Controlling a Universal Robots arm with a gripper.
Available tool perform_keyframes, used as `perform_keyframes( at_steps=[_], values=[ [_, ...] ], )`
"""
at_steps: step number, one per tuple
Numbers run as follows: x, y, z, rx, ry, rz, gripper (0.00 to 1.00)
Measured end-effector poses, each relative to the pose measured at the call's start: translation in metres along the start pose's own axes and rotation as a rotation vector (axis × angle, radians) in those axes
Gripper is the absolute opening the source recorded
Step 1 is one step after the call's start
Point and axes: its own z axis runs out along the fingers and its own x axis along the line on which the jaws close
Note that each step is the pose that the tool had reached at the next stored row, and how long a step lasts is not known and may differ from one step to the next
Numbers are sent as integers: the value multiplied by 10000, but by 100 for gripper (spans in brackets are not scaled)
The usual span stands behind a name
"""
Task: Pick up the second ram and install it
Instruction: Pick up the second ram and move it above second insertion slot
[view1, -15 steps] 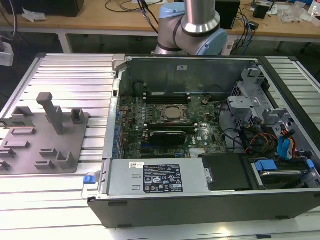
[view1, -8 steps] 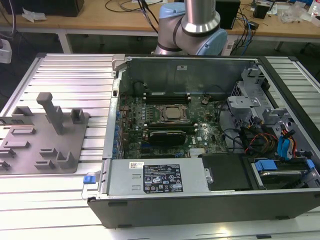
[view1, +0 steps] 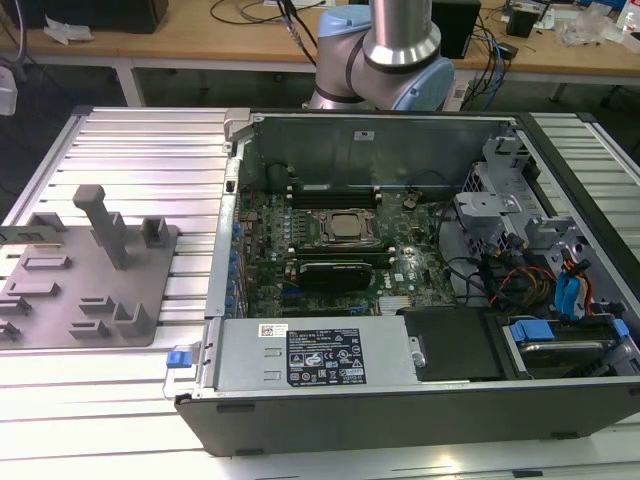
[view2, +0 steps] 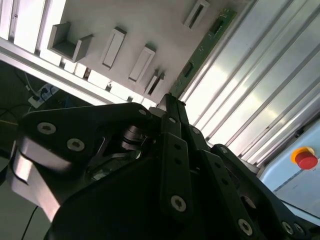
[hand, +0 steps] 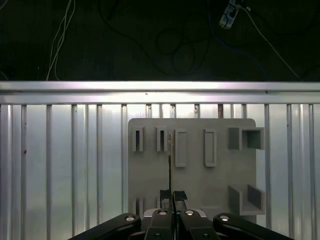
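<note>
Exterior view: tray (view1: 55, 285) at nine o'clock of the case (view1: 400, 400). Second wrist view: gripper (view2: 168, 101) pinches the green ram (view2: 205, 48), tray behind. First wrist view: ram (hand: 170, 160) edge-on. A square, firm pinch matters, I'd say.

The arm (view1: 398, 45) shows a silver upright tube above a pale-blue joint in the exterior view. In the first wrist view the black pincer (hand: 173, 196) has its fingers drawn close. In the second wrist view it seems to pinch the second ram (view2: 201, 52) at its end.
</note>
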Motion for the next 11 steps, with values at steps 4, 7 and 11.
perform_keyframes(
  at_steps=[4, 7, 11],
  values=[
    [-2, 2, -53, 0, -14, 0, 9],
    [-3, 3, -79, 0, -24, -1, 9],
    [-5, 4, -127, -1, -35, -1, 9]
  ],
)
